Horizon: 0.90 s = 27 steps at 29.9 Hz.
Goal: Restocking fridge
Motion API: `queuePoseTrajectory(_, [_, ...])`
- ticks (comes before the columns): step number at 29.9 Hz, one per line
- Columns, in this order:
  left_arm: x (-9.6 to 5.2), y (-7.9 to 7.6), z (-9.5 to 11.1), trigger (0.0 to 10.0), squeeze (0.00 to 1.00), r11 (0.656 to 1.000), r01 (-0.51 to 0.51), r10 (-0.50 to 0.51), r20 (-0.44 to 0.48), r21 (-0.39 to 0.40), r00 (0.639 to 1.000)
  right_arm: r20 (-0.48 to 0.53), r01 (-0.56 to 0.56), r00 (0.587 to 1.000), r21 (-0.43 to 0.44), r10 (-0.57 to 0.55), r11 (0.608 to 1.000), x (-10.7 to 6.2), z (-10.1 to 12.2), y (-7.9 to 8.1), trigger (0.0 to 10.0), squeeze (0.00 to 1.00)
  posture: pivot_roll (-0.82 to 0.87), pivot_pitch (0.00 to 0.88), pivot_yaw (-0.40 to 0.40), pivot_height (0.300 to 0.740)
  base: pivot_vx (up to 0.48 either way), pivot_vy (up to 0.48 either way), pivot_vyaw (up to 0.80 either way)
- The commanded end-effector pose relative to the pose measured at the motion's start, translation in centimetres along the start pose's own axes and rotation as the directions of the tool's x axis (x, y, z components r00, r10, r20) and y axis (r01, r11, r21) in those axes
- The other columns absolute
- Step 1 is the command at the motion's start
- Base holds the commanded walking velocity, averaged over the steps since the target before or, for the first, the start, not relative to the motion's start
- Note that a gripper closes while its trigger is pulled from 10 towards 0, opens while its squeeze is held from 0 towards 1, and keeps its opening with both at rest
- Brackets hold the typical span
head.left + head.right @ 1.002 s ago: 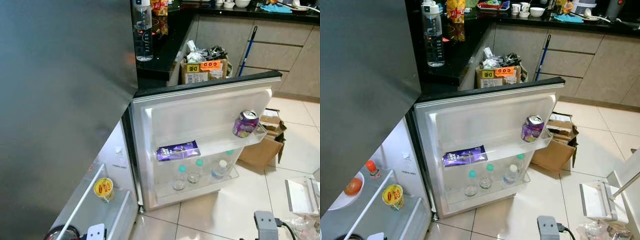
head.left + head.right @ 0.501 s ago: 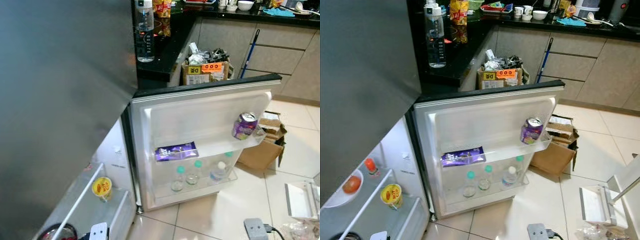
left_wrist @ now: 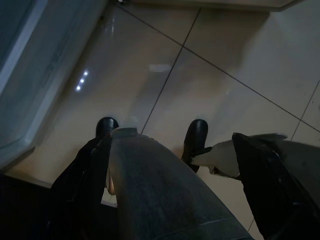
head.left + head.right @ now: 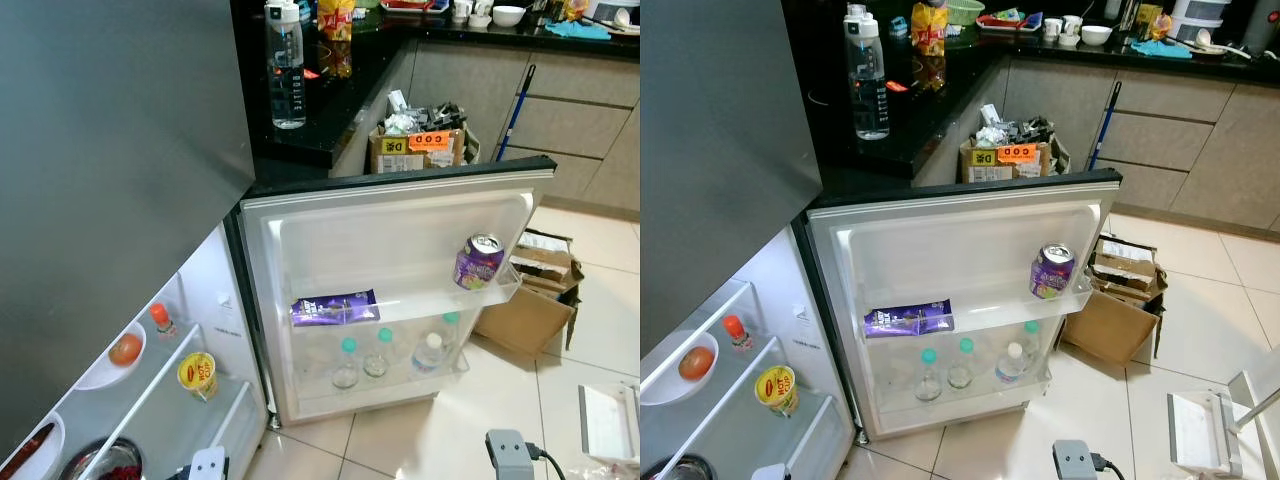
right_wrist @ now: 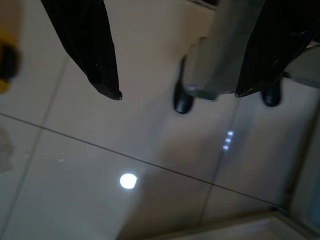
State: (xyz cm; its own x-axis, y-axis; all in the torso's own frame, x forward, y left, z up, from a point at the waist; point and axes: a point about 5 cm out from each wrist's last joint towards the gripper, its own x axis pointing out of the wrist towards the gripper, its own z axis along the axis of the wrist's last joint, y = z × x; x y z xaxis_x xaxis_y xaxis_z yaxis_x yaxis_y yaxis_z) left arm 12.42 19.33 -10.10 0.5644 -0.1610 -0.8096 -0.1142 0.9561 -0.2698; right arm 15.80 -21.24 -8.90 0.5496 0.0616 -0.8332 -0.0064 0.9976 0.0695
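The lower fridge door (image 4: 400, 225) stands wide open in front of me. Its upper rack holds a purple can (image 4: 478, 262) at the outer end and a purple carton (image 4: 333, 309) lying flat. Several water bottles (image 4: 377, 352) stand in the bottom rack. Inside the fridge, at lower left, are a tomato on a white plate (image 4: 125, 348), a small orange-capped bottle (image 4: 160, 318) and a yellow cup (image 4: 197, 374). My left gripper (image 3: 167, 145) and right gripper (image 5: 178, 94) hang open over the tiled floor, with nothing between their fingers.
The grey upper fridge door (image 4: 110, 200) fills the left. A tall water bottle (image 4: 286, 65) stands on the black counter. A cluttered cardboard box (image 4: 420, 148) sits behind the door, another box (image 4: 530, 300) on the floor beside it. The grey camera of my right wrist shows at the bottom.
The head view has shifted, so more of the fridge interior shows at lower left. The things on the door racks have not moved.
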Motion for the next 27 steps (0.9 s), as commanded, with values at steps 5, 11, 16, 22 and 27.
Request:
queuePoseTrajectory(5, [0.08, -0.28, -0.19, 10.0, 0.0, 1.0, 0.013, -0.013, -0.017, 0.002, 1.0, -0.003, 0.01, 1.0, 0.025, -0.01, 1.0, -0.22, -0.15, -0.72, 10.0, 0.0, -0.05, 0.0, -0.017, 0.74, 0.0, -0.448, 0.0])
queuePoseTrajectory(11, [0.09, -0.39, -0.37, 10.0, 0.0, 1.0, 0.014, -0.014, -0.022, -0.005, 1.0, -0.002, -0.015, 1.0, 0.015, 0.015, 1.0, -0.21, -0.09, -0.59, 10.0, 0.0, -0.05, 0.0, -0.017, 0.74, 0.0, -0.45, 0.0])
queuePoseTrajectory(16, [0.08, -0.41, -0.45, 10.0, 0.0, 1.0, 0.014, -0.014, -0.025, -0.006, 1.0, 0.0, -0.038, 0.999, 0.015, 0.038, 0.999, -0.21, -0.06, -0.47, 10.0, 0.0, -0.05, 0.0, -0.017, 0.74, 0.0, -0.45, 0.73])
queuePoseTrajectory(22, [0.08, -0.39, -0.45, 10.0, 0.0, 1.0, 0.013, -0.014, -0.025, -0.008, 1.0, -0.007, -0.047, 0.999, 0.006, 0.047, 0.999, -0.23, -0.08, -0.52, 10.0, 0.0, -0.05, 0.0, -0.017, 0.74, 0.0, -0.45, 0.77])
queuePoseTrajectory(27, [0.09, -0.4, -0.43, 10.0, 0.0, 1.0, 0.013, -0.014, -0.025, -0.008, 1.0, -0.01, -0.052, 0.999, 0.005, 0.052, 0.999, -0.24, -0.09, -0.52, 10.0, 0.0, -0.05, 0.0, -0.017, 0.74, 0.0, -0.45, 0.77])
